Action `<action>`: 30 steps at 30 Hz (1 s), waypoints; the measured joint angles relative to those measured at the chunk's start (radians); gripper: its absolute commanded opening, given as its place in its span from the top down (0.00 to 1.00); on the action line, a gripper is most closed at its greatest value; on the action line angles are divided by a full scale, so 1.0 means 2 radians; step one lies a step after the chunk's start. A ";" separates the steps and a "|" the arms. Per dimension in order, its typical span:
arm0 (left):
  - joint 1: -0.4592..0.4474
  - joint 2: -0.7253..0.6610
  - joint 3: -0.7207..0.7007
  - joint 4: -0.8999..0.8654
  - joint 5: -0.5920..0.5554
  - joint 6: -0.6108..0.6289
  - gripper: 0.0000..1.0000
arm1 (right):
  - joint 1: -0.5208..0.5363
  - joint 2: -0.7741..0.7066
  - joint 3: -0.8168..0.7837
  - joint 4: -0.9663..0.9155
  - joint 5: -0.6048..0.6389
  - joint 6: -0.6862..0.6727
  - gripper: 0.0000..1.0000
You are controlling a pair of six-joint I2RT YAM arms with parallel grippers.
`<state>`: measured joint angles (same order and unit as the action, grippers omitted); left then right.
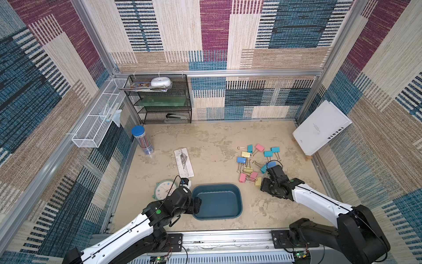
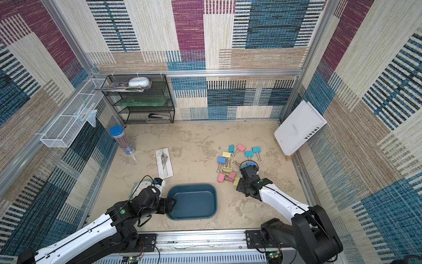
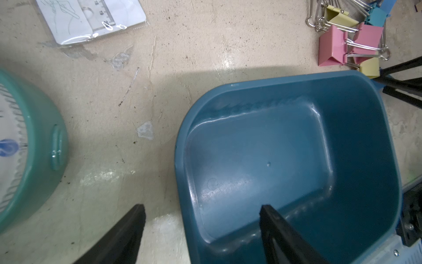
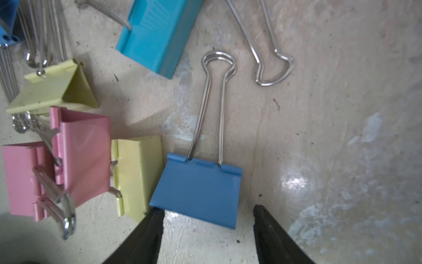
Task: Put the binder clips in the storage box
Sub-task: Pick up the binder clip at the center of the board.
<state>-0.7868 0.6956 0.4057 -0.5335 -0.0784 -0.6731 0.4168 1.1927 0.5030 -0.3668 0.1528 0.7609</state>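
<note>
The right gripper (image 4: 207, 212), spread, straddles a blue clip (image 4: 198, 187) on the counter (image 4: 319, 137). The left gripper (image 3: 202, 208), spread, straddles the box's (image 3: 356, 128) left wall.

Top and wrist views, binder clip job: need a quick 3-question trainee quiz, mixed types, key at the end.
1. True or false: the storage box already holds some binder clips.
2. In the right wrist view, which clip lies right at the open right pincer? A pink, B blue, C yellow.
3. Fill in: the ___ pincer hangs with one finger over the storage box and one outside it.
Key: 1 false, the box is empty. 2 B, the blue clip. 3 left pincer.
</note>
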 measured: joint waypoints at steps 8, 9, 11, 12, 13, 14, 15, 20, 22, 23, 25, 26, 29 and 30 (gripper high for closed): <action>0.002 -0.002 0.000 0.000 0.000 0.002 0.17 | 0.000 0.013 0.008 0.011 -0.003 0.008 0.33; 0.002 -0.002 0.000 0.000 0.000 0.002 0.17 | 0.000 0.014 0.011 0.010 0.000 0.010 0.33; 0.003 -0.002 0.000 0.000 0.000 0.002 0.17 | 0.000 0.016 0.017 0.010 0.003 0.013 0.33; 0.003 -0.002 0.000 0.000 0.000 0.003 0.17 | 0.000 0.019 0.019 0.011 0.004 0.015 0.33; 0.004 -0.002 0.000 0.000 0.000 0.004 0.17 | 0.000 0.022 0.022 0.011 0.004 0.015 0.32; 0.005 -0.002 0.000 0.000 0.000 0.004 0.17 | 0.000 0.028 0.024 0.011 0.005 0.015 0.33; 0.005 -0.002 0.000 0.000 0.000 0.004 0.17 | 0.000 0.033 0.026 0.011 0.005 0.015 0.33; 0.006 -0.001 0.000 0.000 0.000 0.006 0.17 | 0.000 0.050 0.030 0.016 0.007 0.013 0.33; 0.006 -0.001 0.000 0.000 0.000 0.008 0.17 | 0.000 0.051 0.026 0.024 0.011 0.013 0.34; 0.006 -0.001 0.000 0.000 0.000 0.010 0.17 | 0.000 0.051 0.026 0.027 0.012 0.013 0.34; 0.006 -0.001 0.000 0.000 0.000 0.010 0.17 | -0.002 0.056 0.026 0.036 0.019 0.012 0.34; 0.006 -0.001 0.000 0.000 0.000 0.010 0.17 | -0.002 0.058 0.026 0.038 0.022 0.011 0.34; 0.006 -0.001 0.000 0.000 0.000 0.011 0.17 | -0.003 0.067 0.030 0.044 0.029 0.007 0.36; 0.006 0.000 0.000 0.000 0.000 0.011 0.17 | -0.003 0.070 0.032 0.045 0.031 0.006 0.37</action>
<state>-0.7742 0.6949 0.4049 -0.5339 -0.0792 -0.6506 0.4099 1.3331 0.5667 -0.2771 0.2157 0.7723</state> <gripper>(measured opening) 0.828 0.645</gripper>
